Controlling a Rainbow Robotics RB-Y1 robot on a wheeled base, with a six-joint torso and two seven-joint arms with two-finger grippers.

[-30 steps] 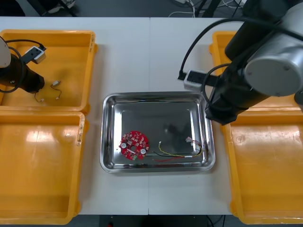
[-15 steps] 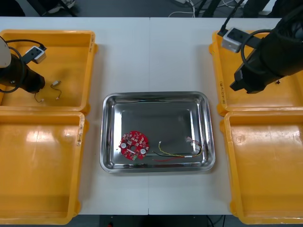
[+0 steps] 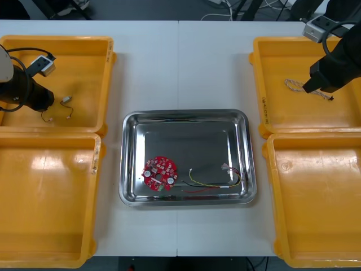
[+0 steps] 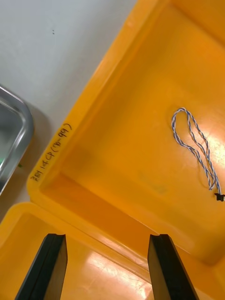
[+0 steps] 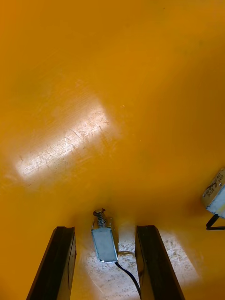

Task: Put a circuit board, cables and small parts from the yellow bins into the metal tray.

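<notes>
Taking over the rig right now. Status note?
Left gripper: fingers open, straddling a small metal part in the far left bin, not gripped.
Right gripper: fingers open, empty, above the far right bin, which holds the twisted blue and white cable.
Done: circuit board and red and yellow cable in the metal tray.
To do: small parts, twisted cable.

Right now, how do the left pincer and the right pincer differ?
The left pincer straddles a small metal part; the right pincer is empty. The left hangs low in the far left bin, the right higher over the far right bin. Both are open.
</notes>
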